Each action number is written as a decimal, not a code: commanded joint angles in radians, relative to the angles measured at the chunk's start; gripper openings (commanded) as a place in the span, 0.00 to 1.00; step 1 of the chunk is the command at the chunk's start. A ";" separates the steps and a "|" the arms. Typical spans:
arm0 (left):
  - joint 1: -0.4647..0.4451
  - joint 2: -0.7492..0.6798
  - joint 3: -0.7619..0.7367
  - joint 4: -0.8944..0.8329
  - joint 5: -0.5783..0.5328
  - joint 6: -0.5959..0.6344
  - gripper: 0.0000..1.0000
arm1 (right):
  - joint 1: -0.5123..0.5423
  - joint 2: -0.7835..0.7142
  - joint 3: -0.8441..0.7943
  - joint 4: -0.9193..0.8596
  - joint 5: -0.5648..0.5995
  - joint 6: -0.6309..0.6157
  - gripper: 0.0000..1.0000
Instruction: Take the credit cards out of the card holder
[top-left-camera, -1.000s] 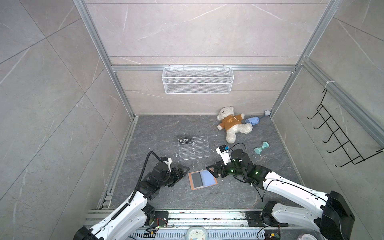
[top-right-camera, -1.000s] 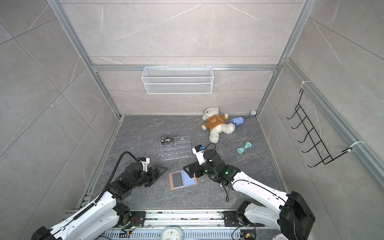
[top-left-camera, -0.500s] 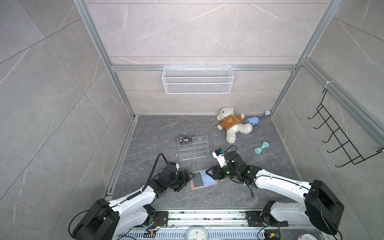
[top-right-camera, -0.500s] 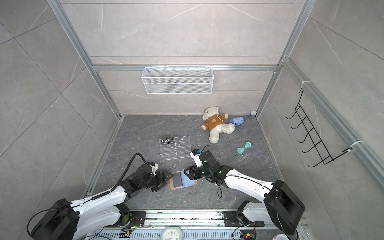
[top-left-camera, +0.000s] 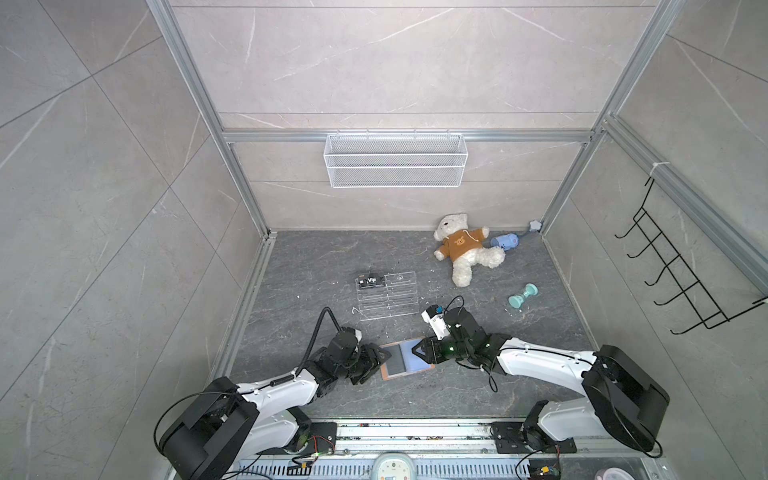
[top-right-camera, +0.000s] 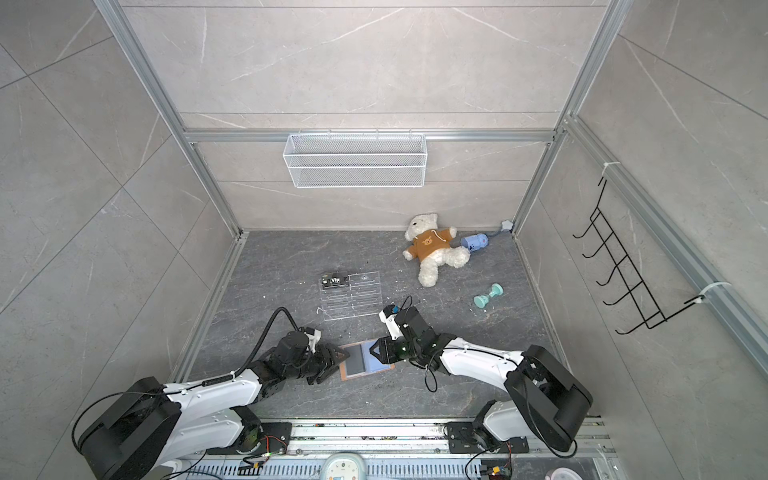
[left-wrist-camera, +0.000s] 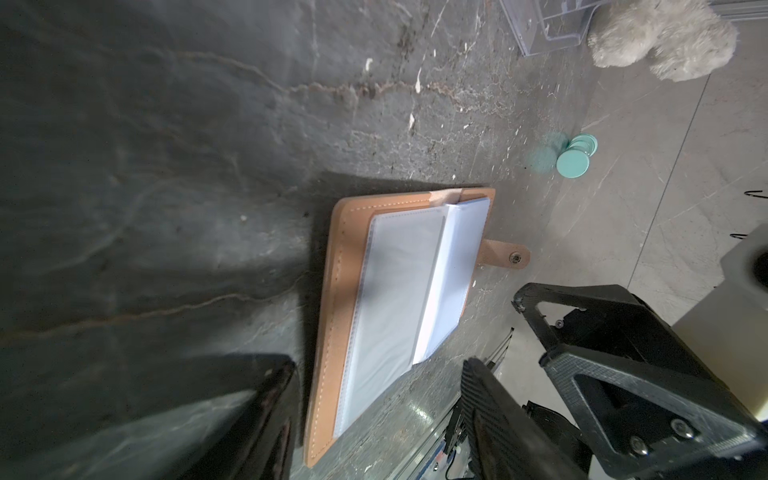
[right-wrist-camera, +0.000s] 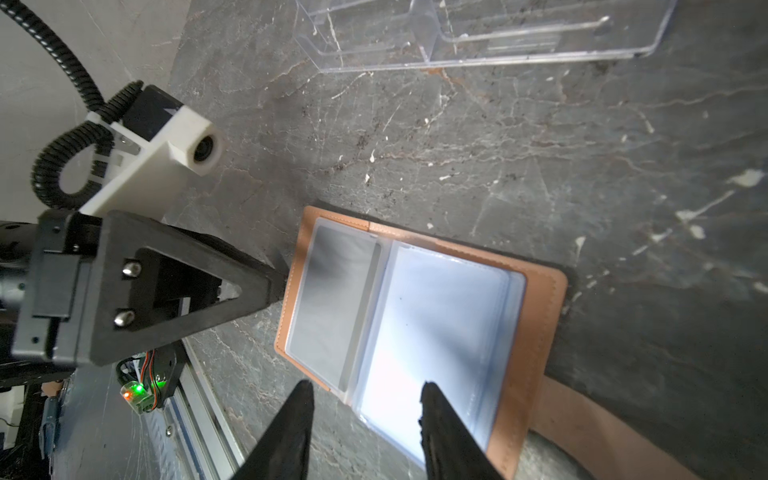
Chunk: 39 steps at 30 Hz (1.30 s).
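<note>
The card holder (right-wrist-camera: 540, 316) lies open and flat on the tabletop (top-left-camera: 415, 257), at its near side between the two arms. One of the credit cards (right-wrist-camera: 332, 303) shows dark grey through the left-hand sleeve. The right-hand sleeves (right-wrist-camera: 449, 316) are washed out by glare, so I cannot tell what they hold. A second card (top-left-camera: 371, 281) stands in the far left slot of the clear acrylic rack (top-left-camera: 399, 303), whose other slots look empty. The card is probably light, stiff and slick, snug in soft plastic. It is best pinched by a bare edge at the sleeve's mouth while the leather is pinned, or the holder may drag along. The left gripper (left-wrist-camera: 380, 370) has its fingers apart at the holder's left edge, holding nothing. The right gripper (right-wrist-camera: 366, 385) has its fingers moderately spread over the near edge, also holding nothing.
</note>
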 joint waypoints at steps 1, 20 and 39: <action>-0.005 -0.001 -0.008 0.074 0.010 -0.009 0.58 | -0.002 0.047 -0.023 0.058 -0.021 0.029 0.42; -0.025 0.055 0.008 0.186 0.035 0.011 0.34 | -0.001 0.146 -0.059 0.149 -0.033 0.075 0.31; -0.039 0.059 0.011 0.200 0.034 0.033 0.19 | -0.002 0.153 -0.066 0.150 -0.028 0.078 0.29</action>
